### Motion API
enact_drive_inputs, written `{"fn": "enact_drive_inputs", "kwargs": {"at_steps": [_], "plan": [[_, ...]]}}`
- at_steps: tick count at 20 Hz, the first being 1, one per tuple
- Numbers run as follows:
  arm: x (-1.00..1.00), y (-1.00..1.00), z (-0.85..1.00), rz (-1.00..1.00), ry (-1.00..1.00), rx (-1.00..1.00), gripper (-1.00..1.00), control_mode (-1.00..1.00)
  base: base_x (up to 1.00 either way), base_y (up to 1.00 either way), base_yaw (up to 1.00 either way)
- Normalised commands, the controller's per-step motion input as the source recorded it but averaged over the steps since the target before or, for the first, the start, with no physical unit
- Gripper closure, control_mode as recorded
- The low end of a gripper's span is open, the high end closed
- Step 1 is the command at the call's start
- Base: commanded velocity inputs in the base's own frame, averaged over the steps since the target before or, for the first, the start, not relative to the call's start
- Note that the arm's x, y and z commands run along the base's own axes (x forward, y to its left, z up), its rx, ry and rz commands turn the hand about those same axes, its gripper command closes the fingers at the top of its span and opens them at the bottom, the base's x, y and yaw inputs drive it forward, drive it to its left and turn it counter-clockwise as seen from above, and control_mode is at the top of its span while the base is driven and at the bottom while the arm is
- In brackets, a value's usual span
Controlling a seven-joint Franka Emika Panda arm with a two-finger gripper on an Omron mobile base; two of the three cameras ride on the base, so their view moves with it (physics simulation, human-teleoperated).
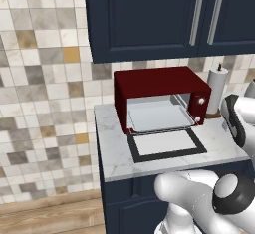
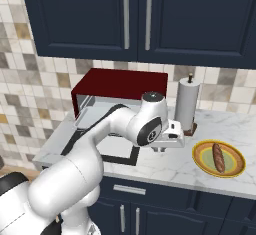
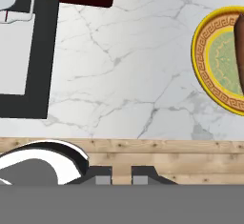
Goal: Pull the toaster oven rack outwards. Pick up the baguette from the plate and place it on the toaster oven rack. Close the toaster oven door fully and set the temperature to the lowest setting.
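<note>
The dark red toaster oven (image 1: 159, 86) stands on the marble counter with its black-framed door (image 1: 167, 145) folded flat in front of it. The pale grey rack (image 1: 159, 116) sticks partly out of the cavity. To the right, the baguette (image 2: 218, 157) lies on the yellow-orange plate (image 2: 200, 154). My gripper (image 2: 161, 150) hangs over bare counter between the door and the plate, pointing down. In the hand view its fingertips (image 3: 103, 175) stand a narrow gap apart with nothing between them. The plate (image 3: 209, 75) is at the right of that view and the door frame (image 3: 43, 51) at the left.
A paper towel roll (image 2: 187, 104) on a brown stand sits behind the plate, right of the oven. Two white knobs (image 1: 201, 100) are on the oven's red side panel. Dark blue cabinets (image 2: 135, 14) hang overhead. The counter's front edge (image 3: 143, 139) drops to a wooden floor.
</note>
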Motion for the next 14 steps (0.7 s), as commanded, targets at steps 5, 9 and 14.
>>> {"fn": "enact_drive_inputs", "kwargs": {"at_steps": [5,9,14], "plan": [[0.14,-0.76,0.0,0.18,0.05,0.0,-1.0,-1.0,0.0,0.0,0.0],[0.14,-0.68,-0.03,0.19,0.0,0.0,-1.0,-1.0,0.0,0.0,0.0],[0.18,-0.53,0.0,0.11,0.0,0.0,-1.0,-1.0,0.0,0.0,0.0]]}}
